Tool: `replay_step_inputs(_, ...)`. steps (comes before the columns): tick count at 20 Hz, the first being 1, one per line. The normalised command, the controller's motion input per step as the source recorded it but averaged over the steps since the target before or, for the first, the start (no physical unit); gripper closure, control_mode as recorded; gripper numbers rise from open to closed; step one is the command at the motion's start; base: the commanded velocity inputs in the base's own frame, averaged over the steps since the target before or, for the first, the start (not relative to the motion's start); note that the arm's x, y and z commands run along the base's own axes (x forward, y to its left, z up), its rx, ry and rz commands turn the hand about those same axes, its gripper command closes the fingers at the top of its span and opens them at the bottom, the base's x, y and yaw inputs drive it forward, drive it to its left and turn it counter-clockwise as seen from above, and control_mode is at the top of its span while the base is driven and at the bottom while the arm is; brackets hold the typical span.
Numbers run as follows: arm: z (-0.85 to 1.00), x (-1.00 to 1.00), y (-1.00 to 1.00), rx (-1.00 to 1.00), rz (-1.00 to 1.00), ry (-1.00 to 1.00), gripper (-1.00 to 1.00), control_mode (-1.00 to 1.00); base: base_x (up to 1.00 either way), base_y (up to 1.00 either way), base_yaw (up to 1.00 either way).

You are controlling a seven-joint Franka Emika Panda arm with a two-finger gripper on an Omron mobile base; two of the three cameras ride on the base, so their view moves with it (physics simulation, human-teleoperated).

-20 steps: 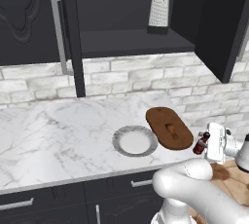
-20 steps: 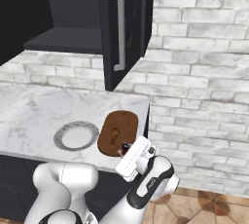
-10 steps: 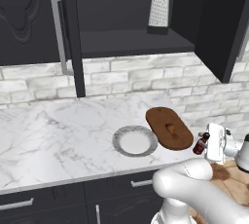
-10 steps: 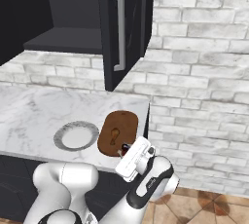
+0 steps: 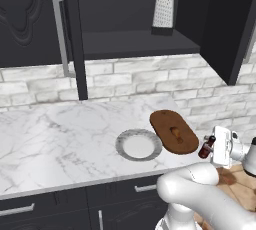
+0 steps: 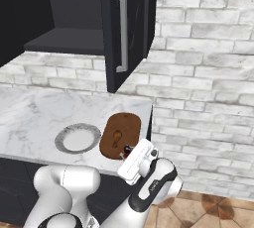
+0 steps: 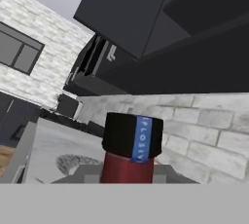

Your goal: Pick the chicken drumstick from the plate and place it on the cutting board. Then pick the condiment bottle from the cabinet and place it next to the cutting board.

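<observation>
The condiment bottle (image 5: pixel 205 148), dark red with a black cap, is held slightly tilted in my gripper (image 5: pixel 212 149), which is shut on it at the counter's front right corner. It is just right of the near end of the oval brown cutting board (image 5: pixel 173 131). The chicken drumstick (image 5: pixel 176 133) lies on the board. The round grey-rimmed plate (image 5: pixel 139 144), bare inside, sits left of the board. In the right base view the bottle (image 6: pixel 126 150) and gripper (image 6: pixel 130 154) overlap the board's lower right corner. The hand view looks over the bottle's cap (image 7: pixel 133 137). I cannot tell whether the bottle touches the counter.
The dark cabinet (image 5: pixel 135 44) above stands open, with a metal box grater (image 5: pixel 163 9) on its shelf. Its open doors (image 6: pixel 126 28) hang over the counter on both sides. The marble counter (image 5: pixel 55 134) ends right of the board, beside a brick wall (image 6: pixel 198 88).
</observation>
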Motion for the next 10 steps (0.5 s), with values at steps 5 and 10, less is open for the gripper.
replay_step_inputs(5, -0.15, 0.0, 0.0, 0.0, 0.0, 0.0, -1.0, -1.0, 0.0, 0.0, 0.0)
replay_step_inputs(10, -0.17, 0.0, 0.0, 0.0, 0.0, 0.0, -1.0, -1.0, 0.0, 0.0, 0.0)
